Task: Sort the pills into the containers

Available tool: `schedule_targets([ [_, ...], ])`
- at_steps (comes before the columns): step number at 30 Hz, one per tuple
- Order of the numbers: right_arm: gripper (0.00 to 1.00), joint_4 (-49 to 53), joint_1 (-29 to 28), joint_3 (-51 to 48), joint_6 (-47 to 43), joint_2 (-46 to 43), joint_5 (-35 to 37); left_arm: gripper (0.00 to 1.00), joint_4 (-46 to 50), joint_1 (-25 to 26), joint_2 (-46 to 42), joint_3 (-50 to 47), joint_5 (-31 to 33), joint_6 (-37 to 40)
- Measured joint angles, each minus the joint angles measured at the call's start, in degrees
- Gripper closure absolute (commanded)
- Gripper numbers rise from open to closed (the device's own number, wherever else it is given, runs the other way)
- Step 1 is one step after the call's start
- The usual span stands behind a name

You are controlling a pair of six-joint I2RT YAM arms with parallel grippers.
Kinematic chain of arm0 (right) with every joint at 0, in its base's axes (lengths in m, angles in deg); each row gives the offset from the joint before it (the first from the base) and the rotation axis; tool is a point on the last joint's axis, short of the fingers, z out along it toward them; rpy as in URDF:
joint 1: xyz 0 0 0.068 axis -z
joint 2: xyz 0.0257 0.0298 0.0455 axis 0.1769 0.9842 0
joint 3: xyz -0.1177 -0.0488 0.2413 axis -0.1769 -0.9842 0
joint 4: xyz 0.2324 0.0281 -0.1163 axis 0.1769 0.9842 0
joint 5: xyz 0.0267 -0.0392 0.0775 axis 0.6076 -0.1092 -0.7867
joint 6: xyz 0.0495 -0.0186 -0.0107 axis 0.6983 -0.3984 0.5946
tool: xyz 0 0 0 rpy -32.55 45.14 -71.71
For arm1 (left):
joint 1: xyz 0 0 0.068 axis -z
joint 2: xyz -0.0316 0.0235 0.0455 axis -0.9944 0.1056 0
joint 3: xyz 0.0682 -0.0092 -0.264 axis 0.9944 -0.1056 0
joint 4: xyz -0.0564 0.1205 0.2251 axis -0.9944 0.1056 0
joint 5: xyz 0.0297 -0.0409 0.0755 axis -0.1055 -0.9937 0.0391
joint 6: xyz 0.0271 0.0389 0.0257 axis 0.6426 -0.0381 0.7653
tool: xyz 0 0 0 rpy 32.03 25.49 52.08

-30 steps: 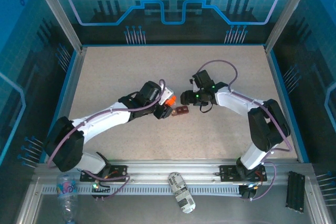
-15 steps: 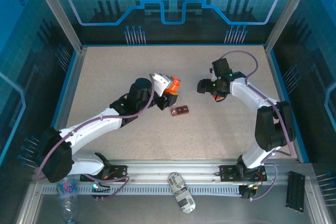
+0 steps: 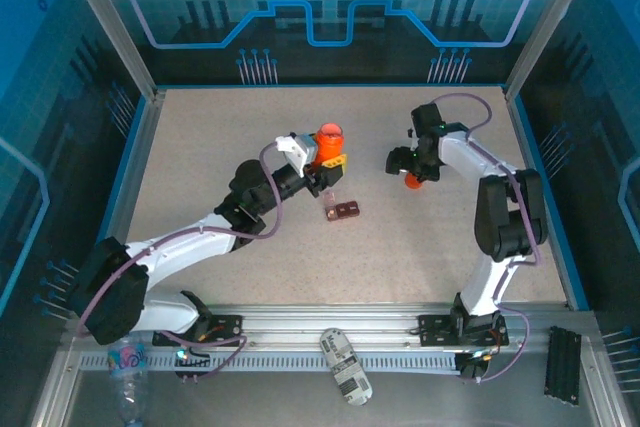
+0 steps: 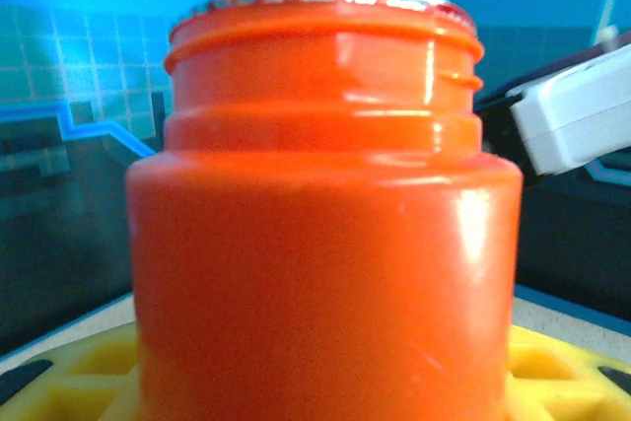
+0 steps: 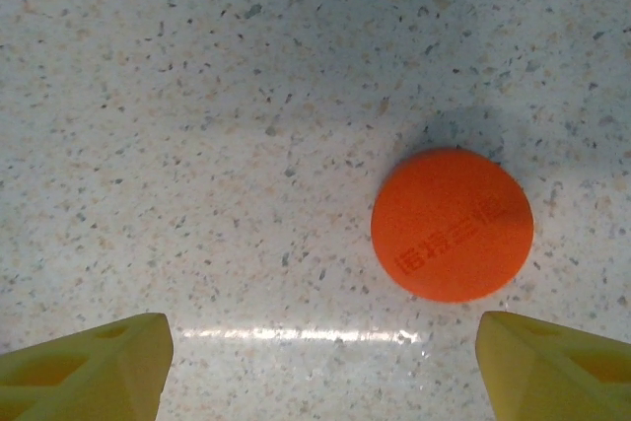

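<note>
The bottle (image 4: 315, 224) is uncapped in the left hand (image 3: 322, 159) — cap (image 5: 452, 225) on worktop (image 5: 197, 96) below the wide right hand (image 5: 320, 362) — recapping the bottle remains.

Cut off, or too small
The orange bottle (image 4: 325, 244) loses its base at the edge; the containers (image 3: 344, 211) show wells too tiny to read.

One row of raised characters (not Latin letters, by their shape) crosses the top of the orange cap (image 5: 452, 225); too soft to read; print on the white-labelled bottle (image 3: 345, 367) is too small to read.
</note>
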Motion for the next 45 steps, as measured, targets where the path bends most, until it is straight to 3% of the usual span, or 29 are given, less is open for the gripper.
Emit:
schedule_targets([
  [16,0.23,3.6,2.7,7.7,-1.7,10.1,2.4,1.00,-12.7,0.0,2.2,-6.4,-1.4,3.1],
  [31,0.34,3.9,3.3,7.8,-2.1,12.4,2.8,1.00,-14.2,0.0,2.8,-6.6,-1.9,3.3],
  [34,0.38,3.9,3.3,7.8,-2.1,12.6,2.9,1.00,-14.2,0.0,2.8,-6.6,-1.9,3.3],
  [39,0.53,3.9,3.3,7.8,-2.3,12.7,3.6,1.00,-14.4,0.0,2.8,-7.1,-1.9,3.2],
  [45,0.57,3.5,3.2,7.2,-2.5,11.8,3.6,1.00,-14.4,0.0,2.9,-7.6,-1.9,3.2],
])
